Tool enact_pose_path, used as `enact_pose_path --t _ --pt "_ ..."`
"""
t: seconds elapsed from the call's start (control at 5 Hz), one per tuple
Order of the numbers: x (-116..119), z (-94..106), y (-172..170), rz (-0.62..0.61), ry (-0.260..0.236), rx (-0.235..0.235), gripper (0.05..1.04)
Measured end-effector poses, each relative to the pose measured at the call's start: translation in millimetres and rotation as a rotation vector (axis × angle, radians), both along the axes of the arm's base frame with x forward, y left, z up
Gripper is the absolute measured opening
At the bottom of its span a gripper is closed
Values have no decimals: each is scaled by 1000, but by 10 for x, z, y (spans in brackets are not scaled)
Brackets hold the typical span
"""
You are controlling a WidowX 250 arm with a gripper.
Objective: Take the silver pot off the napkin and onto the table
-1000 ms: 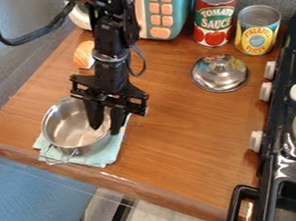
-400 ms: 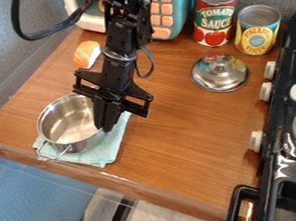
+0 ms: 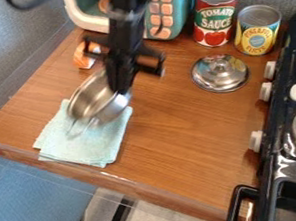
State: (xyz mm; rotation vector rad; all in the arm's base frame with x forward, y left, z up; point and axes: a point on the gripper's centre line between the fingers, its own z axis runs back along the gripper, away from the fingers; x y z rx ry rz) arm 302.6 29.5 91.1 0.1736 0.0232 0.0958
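While the gripper (image 3: pixel 121 89) clasps the silver pot (image 3: pixel 96 98) by its rim, pot tilted, pale-blue napkin (image 3: pixel 87 144) partly beneath.

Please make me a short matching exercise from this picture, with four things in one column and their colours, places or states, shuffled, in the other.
1. silver pot
2. napkin
3. lid
4. red can

A. near the stove knobs
B. pale blue-green
C. upright beside the yellow can
D. tilted, held by the jaws

Pairs: 1-D, 2-B, 3-A, 4-C
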Motion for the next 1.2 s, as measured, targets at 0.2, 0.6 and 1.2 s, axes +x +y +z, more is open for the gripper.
enact_pose_path --t 0.2,0.6,1.2 --pt "369 197 -128 0 -66 -27 55" --pt "1003 -229 -192 43 30 -24 54" --pt "921 -591 -33 94 155 -16 73"
